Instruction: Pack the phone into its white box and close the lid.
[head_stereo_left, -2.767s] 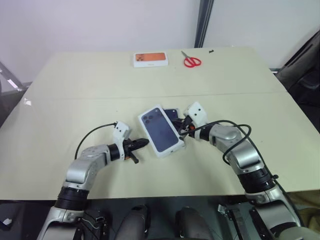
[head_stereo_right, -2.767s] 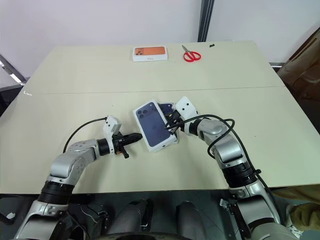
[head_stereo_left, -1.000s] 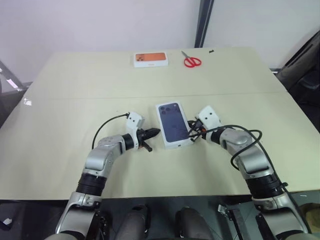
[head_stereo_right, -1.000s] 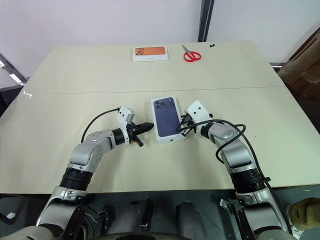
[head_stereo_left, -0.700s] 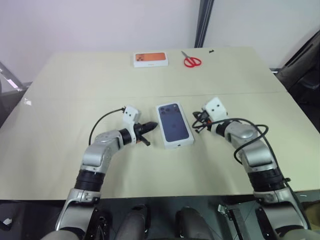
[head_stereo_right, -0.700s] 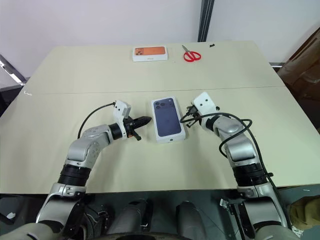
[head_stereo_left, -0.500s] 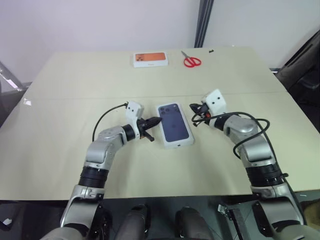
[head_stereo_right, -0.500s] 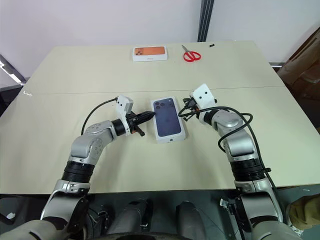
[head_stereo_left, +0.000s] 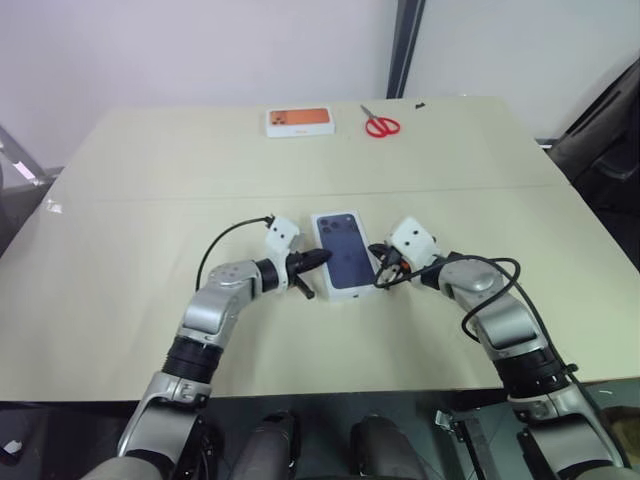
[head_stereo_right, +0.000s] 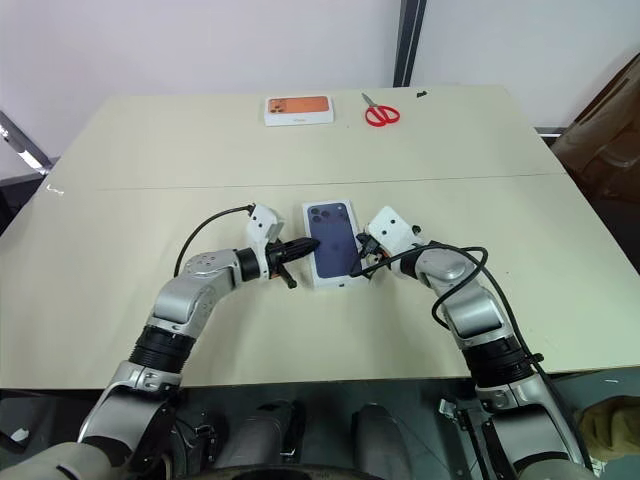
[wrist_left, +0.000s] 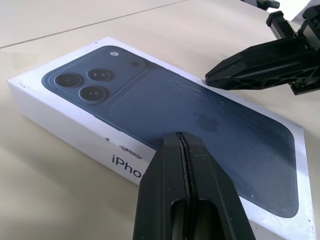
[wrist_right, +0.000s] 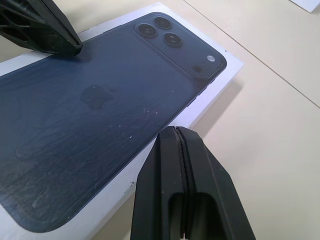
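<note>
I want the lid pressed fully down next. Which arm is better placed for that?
Probably either, with a slight edge to the left: the left gripper, fingers shut, has its tip over the lid, while the right gripper, also shut, sits at the lid's right edge.

You're looking at a lab or test room: a plain beige bench (head_stereo_left: 150, 180) against bare white walls (head_stereo_left: 200, 50), with scissors (head_stereo_left: 380, 124) and an orange-printed box (head_stereo_left: 300, 120).
</note>
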